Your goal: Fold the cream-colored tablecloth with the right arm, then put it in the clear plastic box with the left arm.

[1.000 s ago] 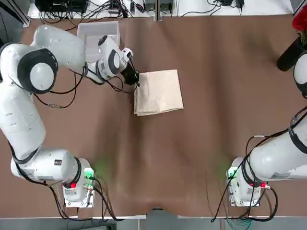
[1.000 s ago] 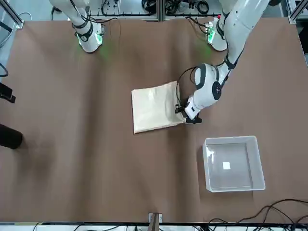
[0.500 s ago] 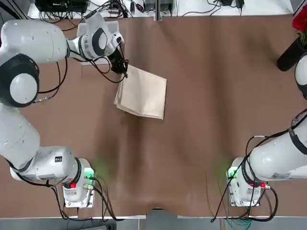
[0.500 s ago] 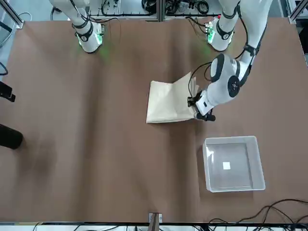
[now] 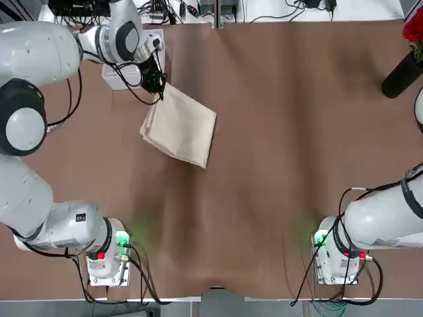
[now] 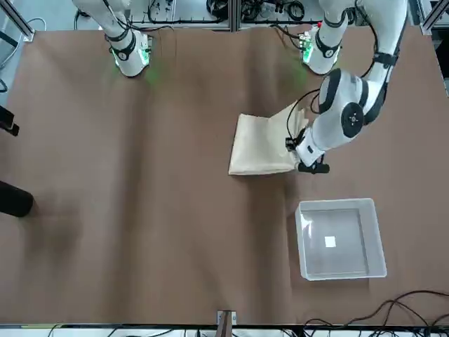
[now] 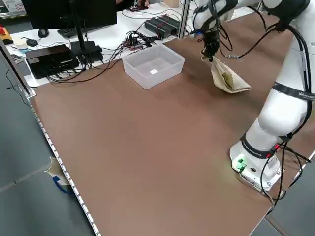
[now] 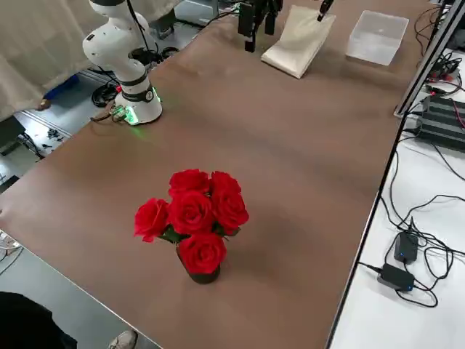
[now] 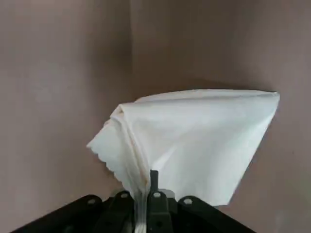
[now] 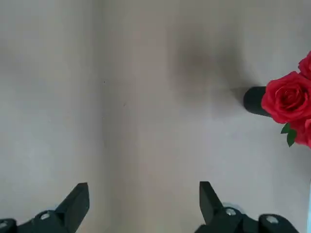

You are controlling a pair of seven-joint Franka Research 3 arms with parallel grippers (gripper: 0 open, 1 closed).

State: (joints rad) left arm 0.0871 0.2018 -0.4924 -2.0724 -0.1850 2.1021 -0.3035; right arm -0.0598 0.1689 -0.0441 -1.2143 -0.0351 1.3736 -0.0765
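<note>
The folded cream tablecloth (image 5: 180,125) is being held by one corner in the left gripper (image 5: 157,84), whose fingers are clamped together on the cloth's layered edge, as seen in the left wrist view, where the fabric (image 9: 194,141) is fanning out from between the black fingers (image 9: 153,194). The cloth is being kept partly lifted: the gripped corner is raised off the brown table (image 5: 284,165), while the far end is being left trailing low toward the table. That end is touching the surface.

The clear plastic box (image 6: 340,239) is being taken as the landmark. In the front view the tablecloth (image 6: 263,144) is lying beyond the box, toward the arms' bases and a little toward the robot's right, near the box but apart from it. The left gripper (image 6: 309,161) is being held between the cloth and the box, just short of the box's nearest wall. In the left side view, the box (image 7: 153,65) is seen empty, with the cloth (image 7: 227,78) hanging beside it.

The right gripper (image 10: 141,208) is being kept well away from the box, on the opposite side of the table, its fingers standing wide apart with nothing between them. A vase of red roses (image 8: 192,218) is standing far from the box, at the robot's right edge of the table.
</note>
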